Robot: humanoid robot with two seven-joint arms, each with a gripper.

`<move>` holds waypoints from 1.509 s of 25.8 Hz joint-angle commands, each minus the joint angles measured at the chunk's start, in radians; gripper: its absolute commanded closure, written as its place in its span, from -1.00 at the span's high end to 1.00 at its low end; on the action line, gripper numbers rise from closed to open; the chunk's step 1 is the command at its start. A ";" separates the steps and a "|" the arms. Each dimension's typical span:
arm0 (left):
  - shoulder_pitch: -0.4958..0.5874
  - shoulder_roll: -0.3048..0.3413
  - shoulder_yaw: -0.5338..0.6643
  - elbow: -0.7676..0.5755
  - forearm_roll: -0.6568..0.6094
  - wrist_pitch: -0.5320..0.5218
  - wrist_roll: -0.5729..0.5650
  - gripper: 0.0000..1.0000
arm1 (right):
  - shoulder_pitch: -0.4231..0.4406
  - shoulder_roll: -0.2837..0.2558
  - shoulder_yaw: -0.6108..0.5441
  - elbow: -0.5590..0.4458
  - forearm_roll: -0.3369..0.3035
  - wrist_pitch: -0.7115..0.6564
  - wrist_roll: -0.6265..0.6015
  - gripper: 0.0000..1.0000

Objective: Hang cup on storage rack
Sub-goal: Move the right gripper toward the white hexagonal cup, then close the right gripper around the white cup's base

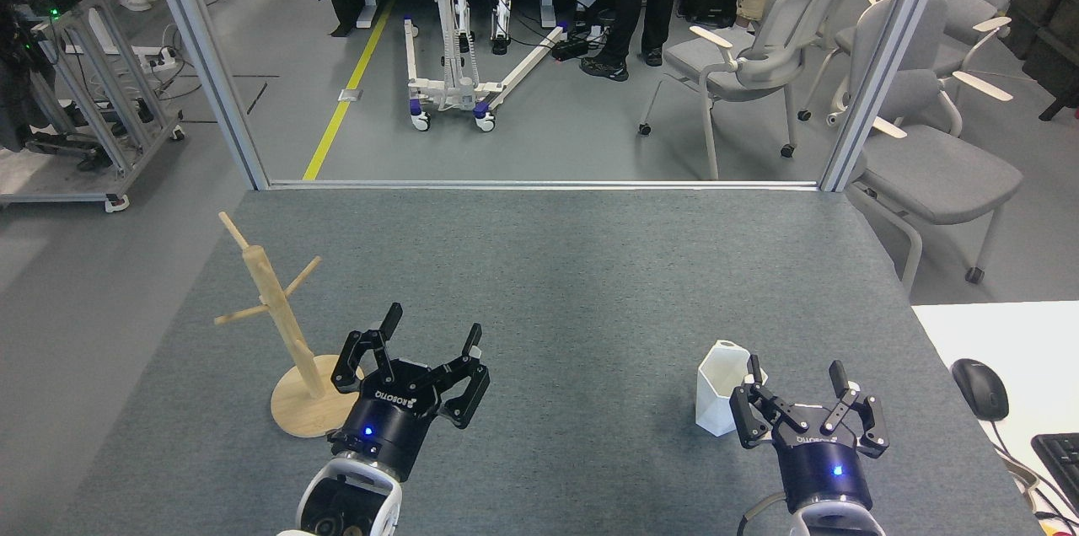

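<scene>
The white faceted cup [719,388] stands upright on the grey table, at the front right. My right gripper [796,377] is open just right of it, its left finger close beside the cup's right side, with nothing between the fingers. The light wooden storage rack [278,325] stands at the front left on its round disc base, with bare angled pegs. My left gripper [432,330] is open and empty, just right of the rack's base and partly overlapping it in the head view.
The grey table [556,266] ends at a metal frame rail at the back. A white desk with a black mouse [980,388] and a keyboard corner sits at the right. Chairs, a wheeled lift frame and people's legs stand beyond the table.
</scene>
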 commanded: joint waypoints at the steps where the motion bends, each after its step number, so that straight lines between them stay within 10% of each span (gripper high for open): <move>1: 0.010 -0.012 0.003 -0.006 0.001 -0.003 0.001 0.99 | -0.001 0.000 0.001 -0.001 0.000 -0.005 -0.008 0.99; 39: 0.013 -0.038 0.001 0.053 0.000 0.011 0.028 0.99 | -0.099 0.001 0.030 0.324 -0.004 -0.106 -0.005 0.99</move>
